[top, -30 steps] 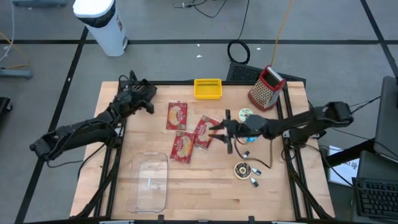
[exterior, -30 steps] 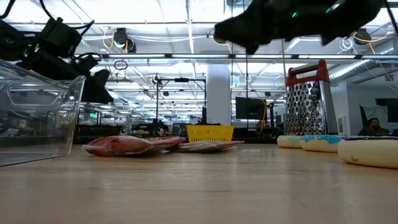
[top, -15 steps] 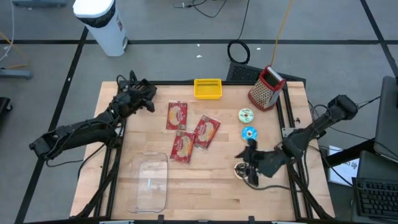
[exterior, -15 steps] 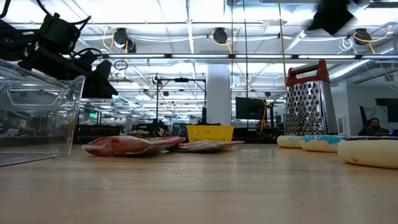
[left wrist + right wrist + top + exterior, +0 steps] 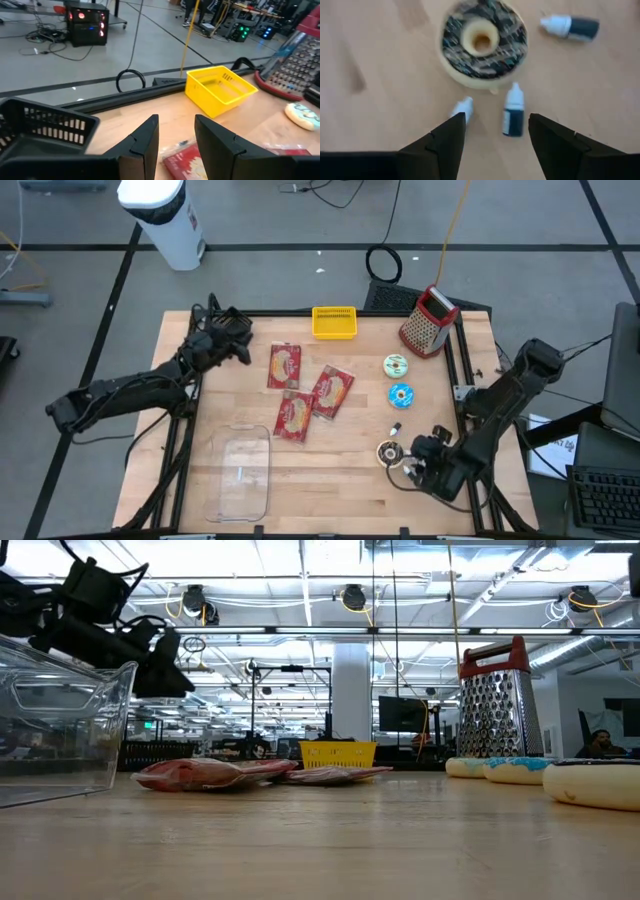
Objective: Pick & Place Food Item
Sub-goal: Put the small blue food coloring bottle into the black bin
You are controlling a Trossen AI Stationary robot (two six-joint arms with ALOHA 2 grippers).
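the chocolate-frosted donut is lying flat on the wooden table, near its right front part, with small dark dropper bottles lying just beside it. the right gripper is hanging low over that spot, just right of the donut, with its fingers spread apart and nothing between them; in the right wrist view the donut is lying ahead of the open jaws, apart from them.

two more donuts, one green-iced and one blue-iced, are resting farther back on the right side. three red food packets are lying in the middle of the table, and a clear plastic container is sitting toward the front left. a yellow basket is standing at the back edge, with a metal grater to its right.

the left gripper is waiting above the back left part of the table, its fingers standing partly apart with nothing held between them.
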